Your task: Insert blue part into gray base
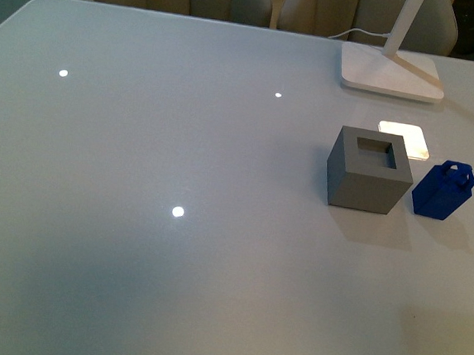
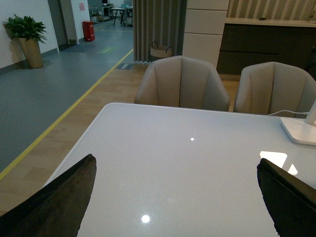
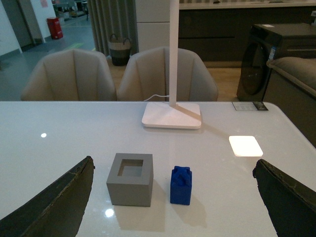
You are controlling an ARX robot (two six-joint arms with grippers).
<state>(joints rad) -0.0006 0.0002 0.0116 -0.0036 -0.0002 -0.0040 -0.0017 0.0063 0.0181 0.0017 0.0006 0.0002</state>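
Table (image 1: 139,152), glossy pale gray top, bearing several small bright reflections.

Gray base (image 1: 368,174): matte gray cube, square hole in its top face, standing upright on the right part of the table; hole empty in the right wrist view (image 3: 130,178).

Blue part (image 1: 443,190): small deep-blue plastic block with looped top, upright on the table just beside the base, on its right, not touching it; also seen in the right wrist view (image 3: 180,185).

White lamp base (image 1: 391,75): flat square foot with slanted stem, at the far edge beyond the cube; a bright square patch of light (image 1: 403,138) lies on the table between them.

Beige padded chairs (image 2: 181,84): two, at the far side of the table.

Left gripper (image 2: 175,162): dark fingers (image 2: 54,202) spread wide, nothing between them, above bare tabletop.

Right gripper (image 3: 173,164): fingers (image 3: 54,200) spread wide, holding nothing, facing the cube and the block.
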